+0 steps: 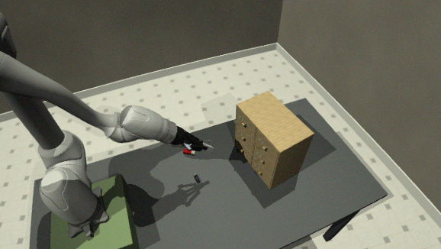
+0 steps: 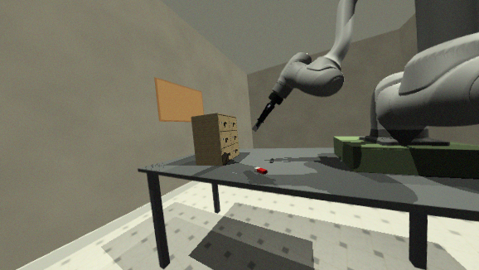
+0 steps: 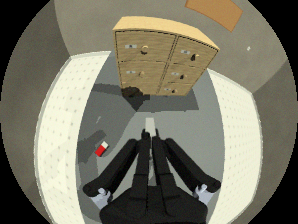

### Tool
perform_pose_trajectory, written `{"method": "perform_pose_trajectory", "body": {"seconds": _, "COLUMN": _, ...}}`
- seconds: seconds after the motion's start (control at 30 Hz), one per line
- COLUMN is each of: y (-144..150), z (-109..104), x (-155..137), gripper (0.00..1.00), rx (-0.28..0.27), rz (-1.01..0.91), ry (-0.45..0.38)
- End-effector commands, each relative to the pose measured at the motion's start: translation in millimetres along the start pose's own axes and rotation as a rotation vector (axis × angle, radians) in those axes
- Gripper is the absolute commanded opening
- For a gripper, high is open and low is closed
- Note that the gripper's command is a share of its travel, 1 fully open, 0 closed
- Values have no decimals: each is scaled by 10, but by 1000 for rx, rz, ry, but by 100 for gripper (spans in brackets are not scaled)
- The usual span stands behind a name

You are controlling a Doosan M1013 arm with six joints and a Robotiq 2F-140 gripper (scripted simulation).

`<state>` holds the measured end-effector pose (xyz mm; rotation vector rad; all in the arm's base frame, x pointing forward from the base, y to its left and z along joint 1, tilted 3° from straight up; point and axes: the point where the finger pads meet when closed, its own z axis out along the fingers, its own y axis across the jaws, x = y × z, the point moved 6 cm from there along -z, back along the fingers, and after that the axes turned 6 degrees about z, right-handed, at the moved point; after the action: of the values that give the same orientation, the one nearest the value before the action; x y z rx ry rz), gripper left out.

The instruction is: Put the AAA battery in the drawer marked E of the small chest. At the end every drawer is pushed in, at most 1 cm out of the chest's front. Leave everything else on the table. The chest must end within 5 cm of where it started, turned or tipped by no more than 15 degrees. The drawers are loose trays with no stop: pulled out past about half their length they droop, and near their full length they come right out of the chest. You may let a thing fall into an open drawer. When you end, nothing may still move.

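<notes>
The small wooden chest [image 1: 272,137] stands on the dark table, its drawer fronts facing my arm; it also shows in the exterior view [image 2: 215,138] and the wrist view [image 3: 162,56]. The letters on the drawers are too small to read. One bottom drawer [image 1: 241,148] looks shut, with a dark shadow around it. A small dark cylinder, the AAA battery [image 1: 197,177] [image 2: 271,159], lies on the table between the arm's base and the chest. My gripper [image 1: 207,146] [image 2: 256,127] [image 3: 149,123] is shut on a small light-coloured object, hanging in the air above the table, pointing at the chest.
A small red and white object [image 1: 188,151] lies on the table below the gripper [image 2: 261,170] [image 3: 101,149]. The arm stands on a green block [image 1: 95,218] at the table's left end. An orange panel [image 2: 179,100] hangs on the wall behind the chest.
</notes>
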<state>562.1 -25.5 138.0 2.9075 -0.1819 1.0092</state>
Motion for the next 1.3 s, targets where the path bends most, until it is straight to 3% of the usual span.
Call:
{"method": "perform_pose_trajectory", "body": {"seconds": 0.0, "y": 79, "z": -153, "x": 150, "gripper": 0, "rx": 82, "rz": -9, "ry": -267}}
{"method": "perform_pose_trajectory", "body": {"seconds": 0.2, "y": 68, "z": -403, "x": 160, "gripper": 0, "rx": 2, "rz": -17, "ry": -315}}
{"method": "perform_pose_trajectory", "body": {"seconds": 0.27, "y": 68, "z": -403, "x": 160, "gripper": 0, "rx": 2, "rz": -17, "ry": -315}}
{"method": "perform_pose_trajectory", "body": {"seconds": 0.43, "y": 67, "z": -511, "x": 216, "gripper": 0, "rx": -29, "rz": -24, "ry": -432}}
{"method": "perform_pose_trajectory", "body": {"seconds": 0.57, "y": 83, "z": -530, "x": 275, "gripper": 0, "rx": -12, "rz": -32, "ry": -549}}
{"method": "perform_pose_trajectory", "body": {"seconds": 0.73, "y": 121, "z": -484, "x": 359, "gripper": 0, "rx": 57, "rz": -39, "ry": -724}}
{"method": "perform_pose_trajectory", "body": {"seconds": 1.13, "y": 121, "z": -484, "x": 359, "gripper": 0, "rx": 57, "rz": -39, "ry": -724}}
{"method": "perform_pose_trajectory", "body": {"seconds": 1.17, "y": 121, "z": -484, "x": 359, "gripper": 100, "rx": 57, "rz": -39, "ry": -724}}
{"method": "perform_pose_trajectory", "body": {"seconds": 1.27, "y": 121, "z": -484, "x": 359, "gripper": 100, "rx": 57, "rz": -39, "ry": -724}}
